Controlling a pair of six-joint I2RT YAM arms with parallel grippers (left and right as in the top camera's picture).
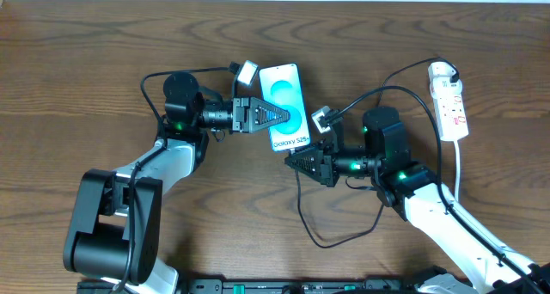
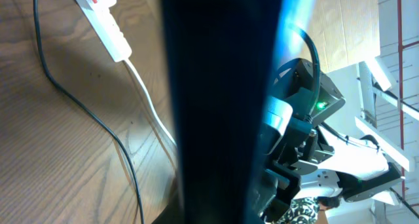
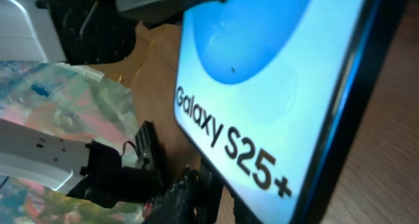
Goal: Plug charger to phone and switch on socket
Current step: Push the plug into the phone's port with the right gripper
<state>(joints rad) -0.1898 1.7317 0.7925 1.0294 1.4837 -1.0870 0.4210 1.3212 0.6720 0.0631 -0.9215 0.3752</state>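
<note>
- Left tool point(image 1: 286, 115) was clenched on the phone point(image 1: 279, 83), screen lit and facing up.
- Right tool point(image 1: 292, 160) sat just below the phone's bottom edge; could not tell whether it was clenched or released.
- Charger point(image 1: 320, 234) cable looped below and right of the phone.
- Socket point(image 1: 450, 101) lay on the bench point(image 1: 86, 70), well to the phone's right.

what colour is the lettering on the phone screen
Black, reading "Galaxy S25+", on the white and blue screen of the phone. It shows best in the right wrist view.
</note>
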